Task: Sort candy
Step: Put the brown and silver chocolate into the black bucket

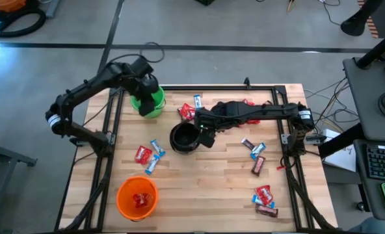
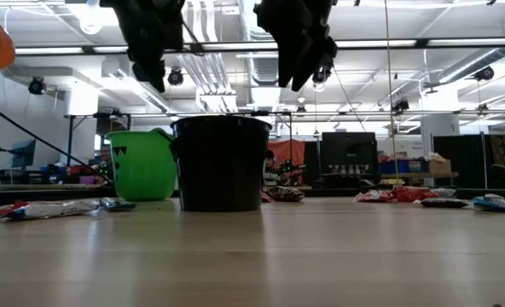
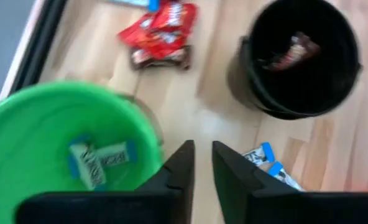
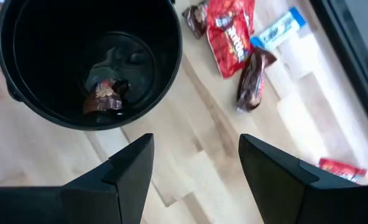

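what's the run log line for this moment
left gripper: over green cup, nearly shut, empty | right gripper: open by black cup, empty | candy: loose on table

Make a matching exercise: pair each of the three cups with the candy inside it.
Things:
1. green cup
2. black cup
3. orange cup

Contents:
A. a dark brown wrapped candy
B. red wrapped candy
C. blue-and-white wrapped candy

Pairs: 1-C, 2-A, 3-B
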